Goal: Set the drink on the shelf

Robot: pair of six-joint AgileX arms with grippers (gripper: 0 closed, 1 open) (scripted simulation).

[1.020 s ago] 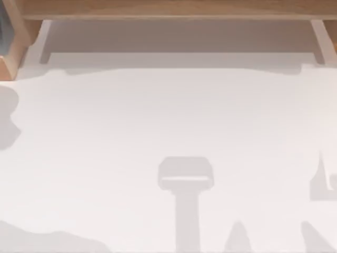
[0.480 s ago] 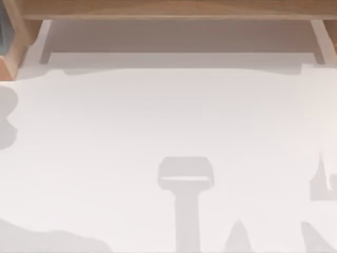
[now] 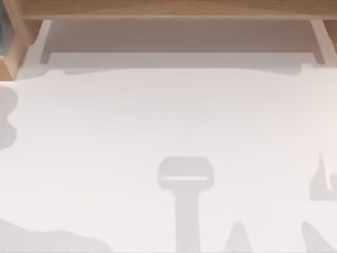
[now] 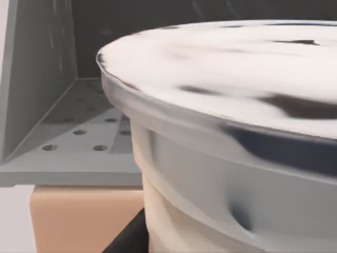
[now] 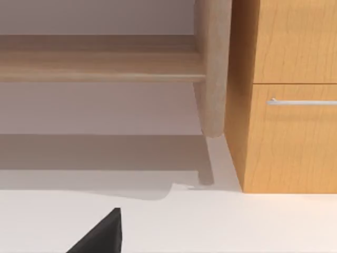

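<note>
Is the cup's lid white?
Yes, in the left wrist view the drink sits close up, and its round lid is white.

The drink (image 4: 231, 132) is cropped below its lid; shelf (image 3: 168, 9) ends run off-frame.

The white table (image 3: 168, 121) carries the wooden shelf (image 3: 174, 9) along its far edge. The shelf's post (image 5: 212, 68) stands on the table, just beside a wooden cabinet (image 5: 287, 95).

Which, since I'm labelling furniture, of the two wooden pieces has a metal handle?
The orange-brown cabinet: a silver handle crosses its front. The paler shelf beside it has only planks and a post.
</note>
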